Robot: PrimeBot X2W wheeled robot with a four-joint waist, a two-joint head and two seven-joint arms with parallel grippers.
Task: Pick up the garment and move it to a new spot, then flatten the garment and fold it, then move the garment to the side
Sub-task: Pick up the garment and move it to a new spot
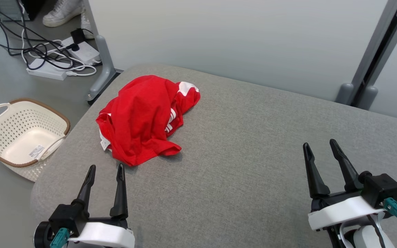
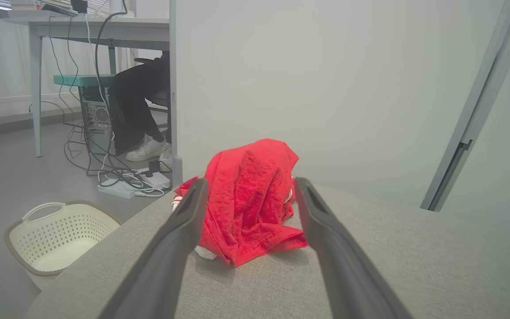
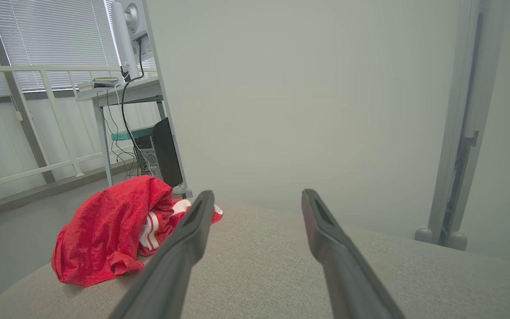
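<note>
Crumpled red fabric garment lies untouched; left tool and right tool gape empty; best pinch its near fold deeply.

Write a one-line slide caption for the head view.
Red garment lies crumpled on the grey table; left gripper and right gripper, both open, sit short of it; basket on the floor.

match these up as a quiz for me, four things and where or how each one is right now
Things:
1. garment
2. basket
3. left gripper
4. right gripper

States:
A. on the floor beside the grey surface
B. open, fingertips just short of the garment
C. crumpled in a heap on the grey surface
D. open, over bare fabric, well away from the garment

Pairs: 1-C, 2-A, 3-B, 4-D
</note>
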